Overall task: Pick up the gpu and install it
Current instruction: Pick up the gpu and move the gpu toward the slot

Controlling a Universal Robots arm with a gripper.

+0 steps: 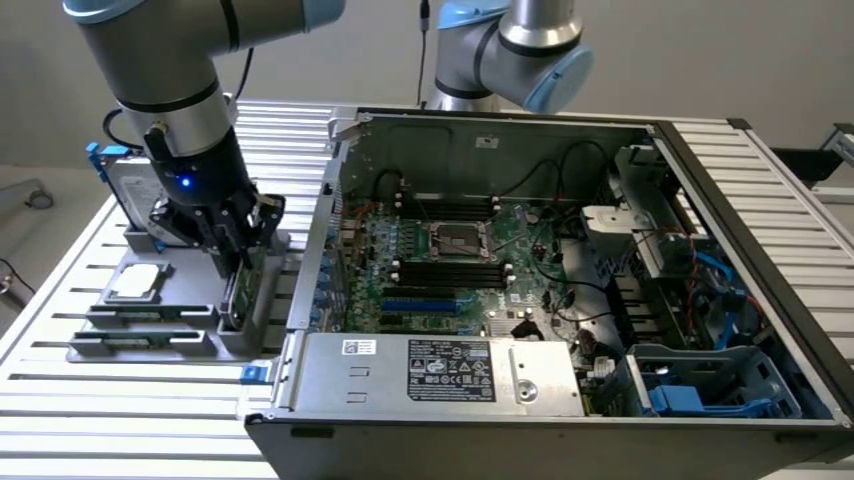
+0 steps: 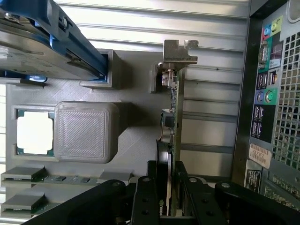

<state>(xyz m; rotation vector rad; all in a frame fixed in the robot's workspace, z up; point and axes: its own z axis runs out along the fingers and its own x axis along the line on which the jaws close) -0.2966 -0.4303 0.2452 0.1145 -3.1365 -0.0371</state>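
While a blue-framed hard drive is propped at the far left end of the grey holder and a processor chip is laid flat just in front of it, the gpu is found further to the exterior view's right. It is stood on edge in a slot along the holder's right side, just beside the open computer case. The pincer is positioned over it, and in the wrist view its fingers are seen pressed against both faces of the card, so it is judged to be clamped on the gpu near one end, away from the silver bracket. A slip could be caused by the glossy shroud under one finger. If the card were drawn out tilted, it could be jammed in the slot or the bracket caught on the holder, and the case wall close by could be struck. Everything is carried on a slatted metal table, and a plain pale wall is seen behind.
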